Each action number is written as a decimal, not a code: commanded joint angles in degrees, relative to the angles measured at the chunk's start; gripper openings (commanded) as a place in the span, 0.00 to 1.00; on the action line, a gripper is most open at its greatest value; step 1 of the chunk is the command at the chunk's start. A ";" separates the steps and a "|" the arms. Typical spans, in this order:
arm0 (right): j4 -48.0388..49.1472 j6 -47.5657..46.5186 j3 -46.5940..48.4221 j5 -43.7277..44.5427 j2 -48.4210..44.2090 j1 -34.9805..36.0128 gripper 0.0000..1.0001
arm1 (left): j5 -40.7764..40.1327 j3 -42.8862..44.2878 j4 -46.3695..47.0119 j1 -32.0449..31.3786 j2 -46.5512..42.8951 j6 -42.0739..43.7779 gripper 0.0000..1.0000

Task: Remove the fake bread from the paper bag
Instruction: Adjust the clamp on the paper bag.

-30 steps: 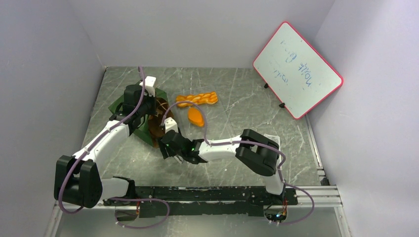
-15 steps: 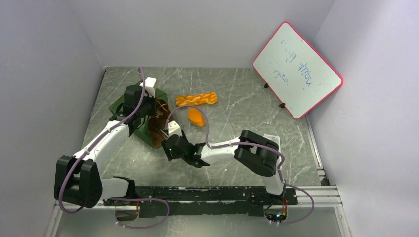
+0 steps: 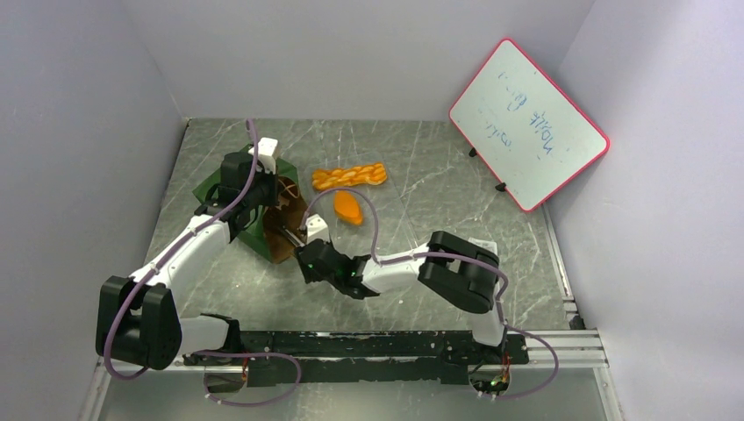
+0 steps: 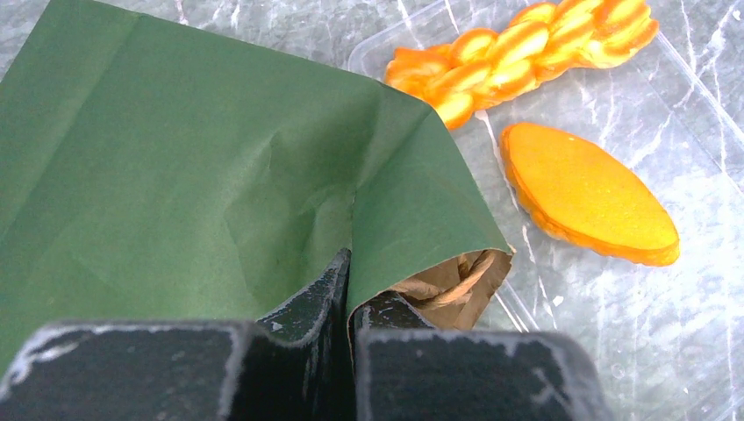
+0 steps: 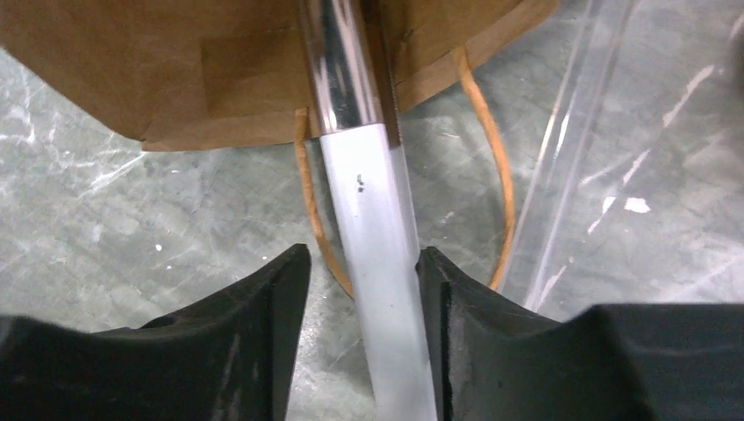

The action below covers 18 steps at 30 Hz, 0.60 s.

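Note:
The paper bag (image 3: 254,235) lies on its side, dark green outside (image 4: 193,158), brown inside (image 5: 175,70). My left gripper (image 4: 351,289) is shut on the bag's upper edge by its mouth (image 3: 261,195). Outside the bag, a braided loaf (image 3: 349,176) (image 4: 526,61) and an oval roll (image 3: 348,208) (image 4: 588,206) of fake bread lie to its right. My right gripper (image 5: 361,254) (image 3: 303,241) is closing around metal tongs (image 5: 377,202) whose tips reach into the bag's mouth. The tongs rest against one finger, with a gap to the other. Whatever is inside the bag is hidden.
The two breads lie in a clear plastic tray (image 4: 702,96), whose edge (image 5: 561,167) runs just right of the bag's tan loop handle (image 5: 500,193). A red-framed whiteboard (image 3: 526,123) leans at the back right. Grey walls close in the marbled table.
My right gripper has moved a little away from the bag's mouth, and its jaws have narrowed. The left gripper and the bag have stayed put.

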 commanded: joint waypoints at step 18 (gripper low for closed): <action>7.48 16.43 -7.69 -17.75 -8.21 -8.79 0.25 | 0.79 -0.42 -0.74 0.49 -1.95 -0.33 0.07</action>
